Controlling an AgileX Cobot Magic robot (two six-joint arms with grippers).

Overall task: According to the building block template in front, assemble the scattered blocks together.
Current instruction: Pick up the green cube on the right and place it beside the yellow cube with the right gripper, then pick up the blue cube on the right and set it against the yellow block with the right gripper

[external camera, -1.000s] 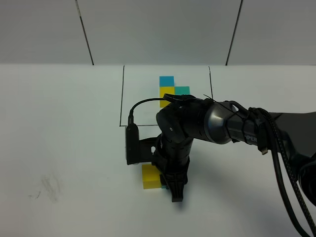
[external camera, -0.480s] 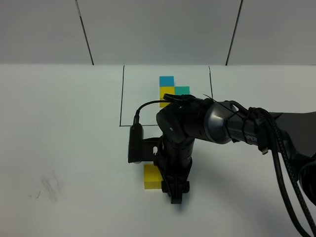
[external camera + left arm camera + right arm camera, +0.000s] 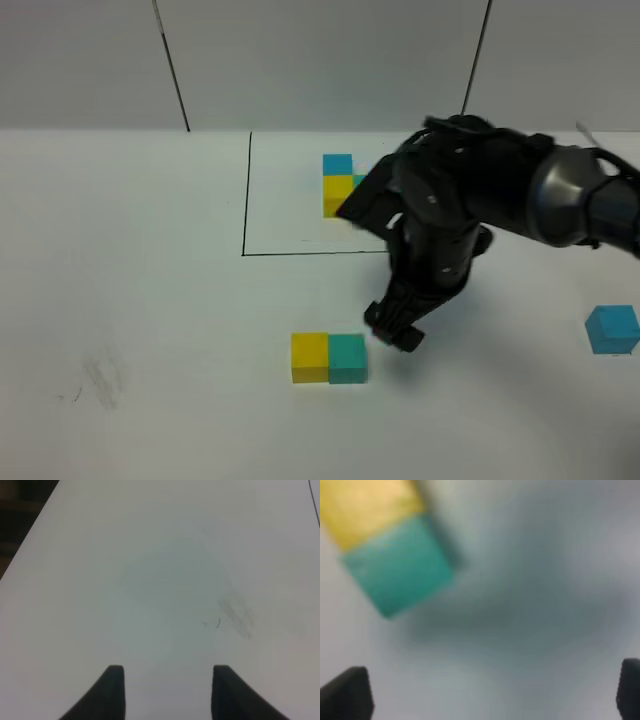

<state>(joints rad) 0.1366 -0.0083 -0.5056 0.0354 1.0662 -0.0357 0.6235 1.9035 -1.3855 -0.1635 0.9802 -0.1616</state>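
Observation:
The yellow block [image 3: 310,357] and the teal-green block [image 3: 347,358] sit side by side, touching, near the table's front. The sky-blue block [image 3: 612,329] lies alone at the far right. The building block template [image 3: 338,178] sits inside its black frame at the back, with its teal cube mostly hidden by the arm. My right gripper [image 3: 393,327] hovers open and empty just right of and above the teal block. Its wrist view shows its fingers [image 3: 346,692] spread wide, with the teal block [image 3: 397,570] and yellow block [image 3: 370,507] ahead. My left gripper [image 3: 167,692] is partly open and empty over bare table.
The black frame line [image 3: 245,200] marks off the template area on the white table [image 3: 150,300]. A faint smudge [image 3: 100,378] marks the front left. The right arm's dark body [image 3: 470,195] hangs over the frame's right half.
The right gripper has opened and let go of the teal block beside the yellow one. It has risen and swung back to the right, uncovering the pair and the blue block.

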